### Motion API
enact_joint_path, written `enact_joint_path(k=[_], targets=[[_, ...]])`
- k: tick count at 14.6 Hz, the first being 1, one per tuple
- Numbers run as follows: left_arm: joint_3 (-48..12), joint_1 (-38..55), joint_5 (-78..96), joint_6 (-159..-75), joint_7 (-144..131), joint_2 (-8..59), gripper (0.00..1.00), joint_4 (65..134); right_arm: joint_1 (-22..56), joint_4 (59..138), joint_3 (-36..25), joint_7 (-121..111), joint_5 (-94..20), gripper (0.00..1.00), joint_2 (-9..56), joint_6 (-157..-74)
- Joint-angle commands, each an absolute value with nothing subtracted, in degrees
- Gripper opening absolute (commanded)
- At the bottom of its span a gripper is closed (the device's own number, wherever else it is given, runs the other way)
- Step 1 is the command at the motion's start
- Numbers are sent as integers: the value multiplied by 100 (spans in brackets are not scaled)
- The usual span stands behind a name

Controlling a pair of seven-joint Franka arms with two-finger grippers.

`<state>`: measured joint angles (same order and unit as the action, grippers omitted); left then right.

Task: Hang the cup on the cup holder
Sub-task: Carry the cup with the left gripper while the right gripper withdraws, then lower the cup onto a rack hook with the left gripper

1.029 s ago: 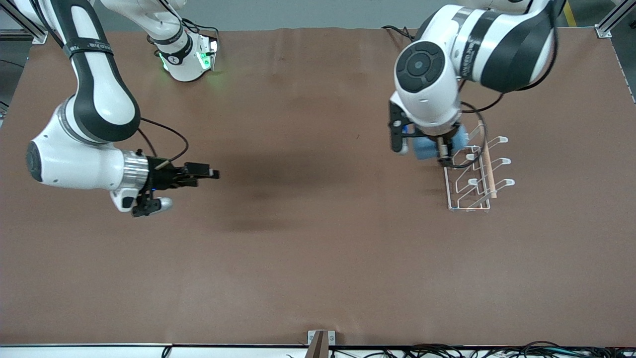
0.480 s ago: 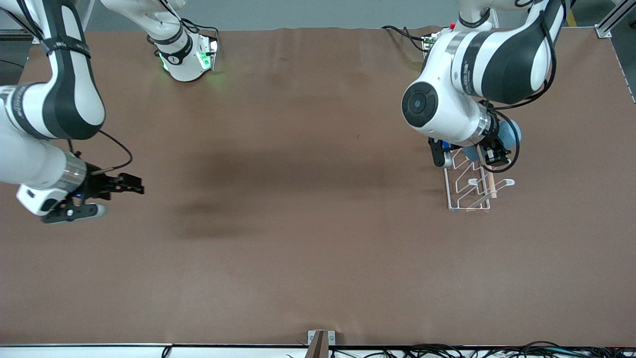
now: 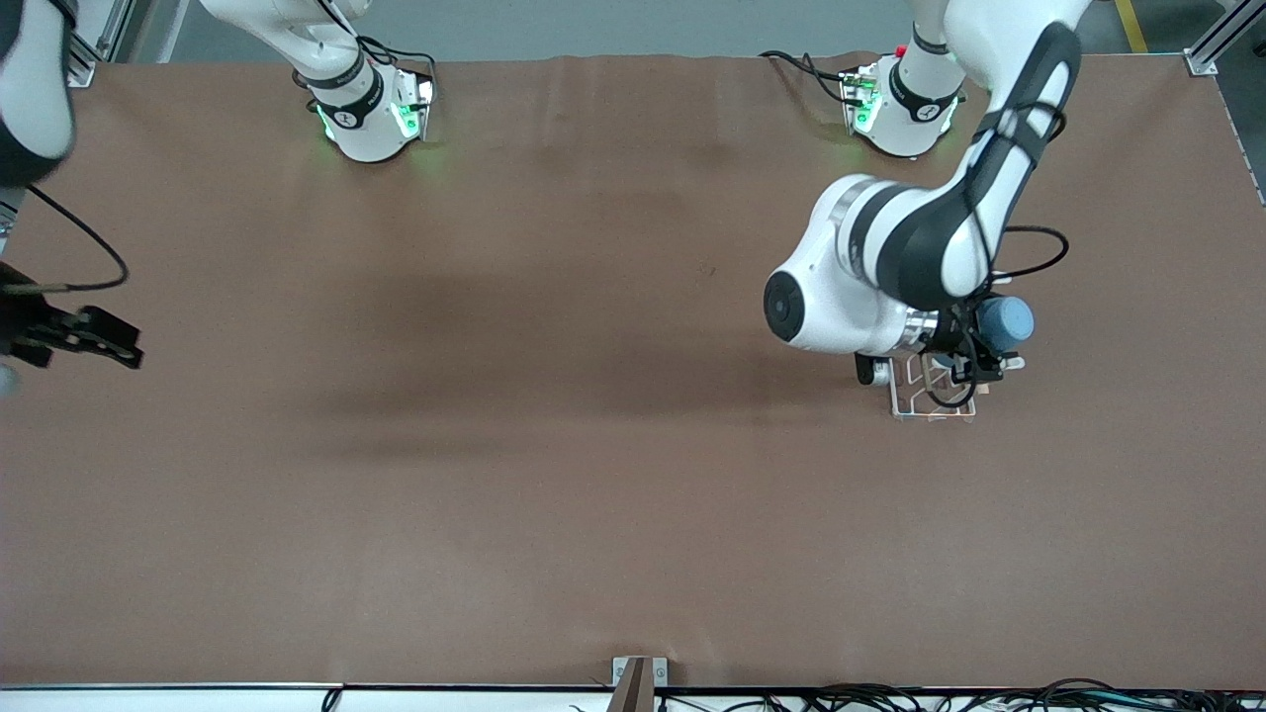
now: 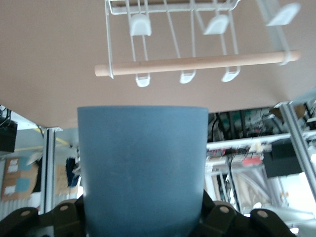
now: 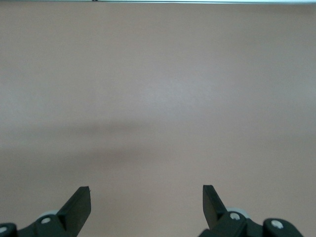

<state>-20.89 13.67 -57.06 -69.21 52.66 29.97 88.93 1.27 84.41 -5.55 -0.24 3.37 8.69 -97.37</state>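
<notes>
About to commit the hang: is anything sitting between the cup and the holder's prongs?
Nothing visible does. The left gripper is shut on the cup, which hangs over the cup holder. In the left wrist view only open air separates the cup from the bare prongs. The right gripper is open, still moving away toward its own end.

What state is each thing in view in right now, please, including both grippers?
cup: held in the left gripper, over the cup holder, not yet on a prong.
cup holder: standing on the table, every visible prong bare.
left gripper: shut on the cup.
right gripper: open, holding nothing, over bare table at the right arm's end; this arm is moving away.
</notes>
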Motion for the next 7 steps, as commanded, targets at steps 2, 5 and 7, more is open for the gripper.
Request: enact_joint_path(k=[2,5,7], targets=[[-2118,1433,-6240,-6855,4749,3549,1,8833,123,8455,-632,562,440,100,318,-9274],[-2118,1485,-6380,-6855,4439,3849,1,8885,-52,8429,-598,527,352,100,79,-8809],[-2109,1556,-6407,-6847,4237,4016,2,9017,-140,8429,-624,484,351,100,88,-8727]])
